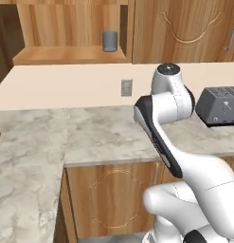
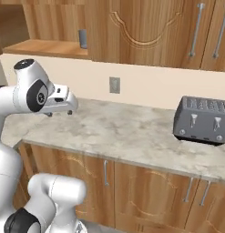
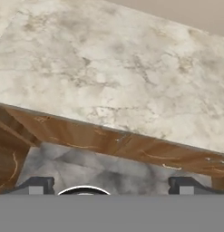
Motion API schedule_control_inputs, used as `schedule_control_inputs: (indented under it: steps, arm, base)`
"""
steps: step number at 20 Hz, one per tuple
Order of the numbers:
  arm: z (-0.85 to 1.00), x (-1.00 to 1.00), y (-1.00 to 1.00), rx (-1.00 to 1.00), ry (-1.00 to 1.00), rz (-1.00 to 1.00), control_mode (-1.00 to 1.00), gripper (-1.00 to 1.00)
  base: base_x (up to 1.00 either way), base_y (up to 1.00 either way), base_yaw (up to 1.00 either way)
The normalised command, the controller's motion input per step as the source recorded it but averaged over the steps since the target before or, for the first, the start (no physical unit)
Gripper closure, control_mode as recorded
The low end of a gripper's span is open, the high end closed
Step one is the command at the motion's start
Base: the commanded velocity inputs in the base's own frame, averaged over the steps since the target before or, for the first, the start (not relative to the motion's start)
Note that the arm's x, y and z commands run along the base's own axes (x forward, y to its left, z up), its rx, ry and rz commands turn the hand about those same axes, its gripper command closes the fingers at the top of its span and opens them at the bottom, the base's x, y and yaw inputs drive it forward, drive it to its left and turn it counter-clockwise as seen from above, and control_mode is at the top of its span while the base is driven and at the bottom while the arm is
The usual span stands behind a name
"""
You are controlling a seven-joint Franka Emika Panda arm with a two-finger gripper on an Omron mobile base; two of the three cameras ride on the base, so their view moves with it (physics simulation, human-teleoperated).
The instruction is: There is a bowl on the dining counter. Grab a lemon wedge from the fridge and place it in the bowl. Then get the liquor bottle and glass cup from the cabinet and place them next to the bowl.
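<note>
Arm folded above the marbled surface point(image 1: 90, 137), elbow high, hand level, pointing down. Gripper point(image 3: 111, 186) spread wide, grasping nothing, over the surface edge. Glass cup point(image 1: 109, 41): short grey see-through tumbler, upright on the open cabinet point(image 1: 66, 56) shelf. Toaster point(image 2: 201, 119) well apart, right.

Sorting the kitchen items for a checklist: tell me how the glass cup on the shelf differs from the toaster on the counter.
The glass cup is a small plain cylinder; the toaster is a much bigger boxy appliance with slots and levers. The cup stands high on the cabinet shelf; the toaster sits lower on the marbled counter. Both are grey and upright.
</note>
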Motion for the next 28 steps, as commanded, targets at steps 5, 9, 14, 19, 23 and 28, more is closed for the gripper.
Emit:
schedule_control_inputs:
  steps: [5, 9, 14, 19, 23, 28]
  arm:
    - [0.0, 0.0, 0.0, 0.0, 0.0, 0.0, 1.0, -1.0]
    - [0.0, 0.0, 0.0, 0.0, 0.0, 0.0, 1.0, -1.0]
    - [0.0, 0.0, 0.0, 0.0, 0.0, 0.0, 1.0, -1.0]
    - [0.41, -0.18, 0.24, 0.0, -0.17, -0.06, -1.0, -1.0]
    - [0.62, -0.38, 0.12, -0.01, -0.34, -0.02, -1.0, -1.0]
    - [0.67, 0.0, 0.31, -0.24, -0.37, 0.06, -1.0, -1.0]
  base:
    - [0.99, 0.48, -0.15]
    - [0.91, 0.53, -0.14]
    - [0.44, 0.57, -0.17]
    - [0.0, 0.11, -0.02]
    - [0.0, 0.0, 0.0]
    - [0.0, 0.0, 0.0]
